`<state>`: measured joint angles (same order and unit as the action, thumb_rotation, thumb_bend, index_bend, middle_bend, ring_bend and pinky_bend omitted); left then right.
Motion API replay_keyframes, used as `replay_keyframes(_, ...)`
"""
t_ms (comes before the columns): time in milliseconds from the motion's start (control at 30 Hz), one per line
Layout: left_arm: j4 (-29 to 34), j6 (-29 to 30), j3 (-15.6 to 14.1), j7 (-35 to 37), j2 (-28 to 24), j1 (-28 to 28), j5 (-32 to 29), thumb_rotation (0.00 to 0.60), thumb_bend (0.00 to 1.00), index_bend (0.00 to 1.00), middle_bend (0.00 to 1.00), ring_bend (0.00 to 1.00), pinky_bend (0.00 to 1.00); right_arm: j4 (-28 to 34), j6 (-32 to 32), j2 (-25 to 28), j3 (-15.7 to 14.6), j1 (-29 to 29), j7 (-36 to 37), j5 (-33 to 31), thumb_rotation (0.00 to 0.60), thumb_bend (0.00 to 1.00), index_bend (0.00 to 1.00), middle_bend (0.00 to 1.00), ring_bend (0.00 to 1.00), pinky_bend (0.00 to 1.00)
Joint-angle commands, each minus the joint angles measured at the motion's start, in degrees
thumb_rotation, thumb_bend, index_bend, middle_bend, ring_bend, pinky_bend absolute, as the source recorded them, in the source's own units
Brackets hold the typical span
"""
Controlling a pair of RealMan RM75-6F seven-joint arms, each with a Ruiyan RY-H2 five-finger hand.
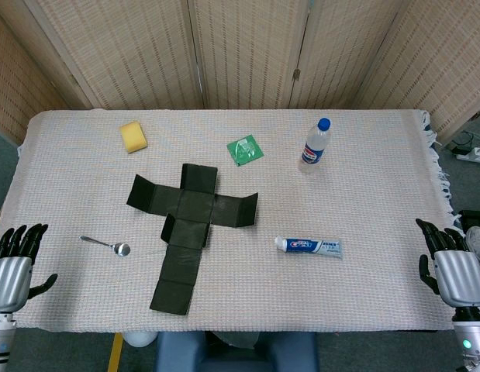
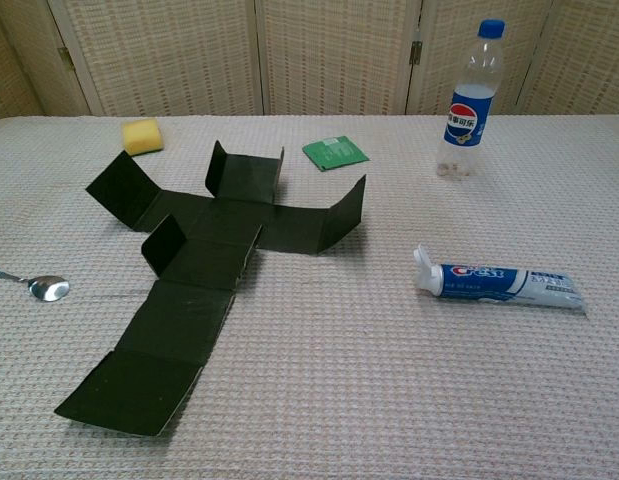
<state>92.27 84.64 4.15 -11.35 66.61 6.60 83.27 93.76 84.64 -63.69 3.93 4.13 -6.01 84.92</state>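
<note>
At table edge: left hand (image 1: pixel 15 260) and right hand (image 1: pixel 450 260) open, empty; nothing gripped. Nearest left hand: spoon (image 1: pixel 108 246), ahead and inward; reach required for pickup.

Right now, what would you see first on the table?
The dark unfolded box, spread flat like a cross in the middle of the table, with some flaps tilted up. Behind it to the right a bottle stands upright, and a toothpaste tube lies on its side right of the box.
</note>
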Motion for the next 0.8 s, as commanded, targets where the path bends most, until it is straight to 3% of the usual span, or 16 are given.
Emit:
replay_keyframes(33, -0.08, -0.05, 0.11, -0.06, 0.12, 0.13, -0.05, 0.6, 0.24, 0.06, 0.12, 0.06, 0.0, 0.09, 0.33, 0.02, 0.05, -0.05, 0.01, 0.23, 0.6, 0.73, 0.09, 0.17, 0.23, 0.14)
replay_keyframes(500, -0.02, -0.34, 0.07, -0.16, 0.16, 0.41, -0.25, 0.6, 0.24, 0.06, 0.12, 0.06, 0.0, 1.75, -1.46, 0.05, -0.1, 1.38, -1.46, 1.2, 0.6, 0.73, 0.07, 0.17, 0.23, 0.14)
replay_keyframes(567, -0.01, -0.16, 0.06, -0.06, 0.16, 0.35, -0.2, 0.6, 0.24, 0.06, 0.12, 0.06, 0.0, 2.17, -2.1, -0.34, 0.07, 1.97, -2.48, 1.19, 0.6, 0.67, 0.07, 0.16, 0.23, 0.14)
replay_keyframes(633, -0.07, -0.02, 0.11, 0.26, 0.16, 0.3, -0.21, 0.6, 0.24, 0.06, 0.12, 0.06, 0.0, 3.21, -3.37, -1.03, 0.53, 3.05, -4.03, 0.79, 0.6, 0.56, 0.07, 0.16, 0.24, 0.14)
replay_keyframes(800, -0.17, 0.11, -0.07, 0.47, -0.02, 0.17, -0.08, 0.6, 0.24, 0.07, 0.12, 0.06, 0.0, 7.0, -11.13, -1.97, 1.57, 7.71, -7.11, -2.07, 0.6, 0.45, 0.03, 0.14, 0.21, 0.15)
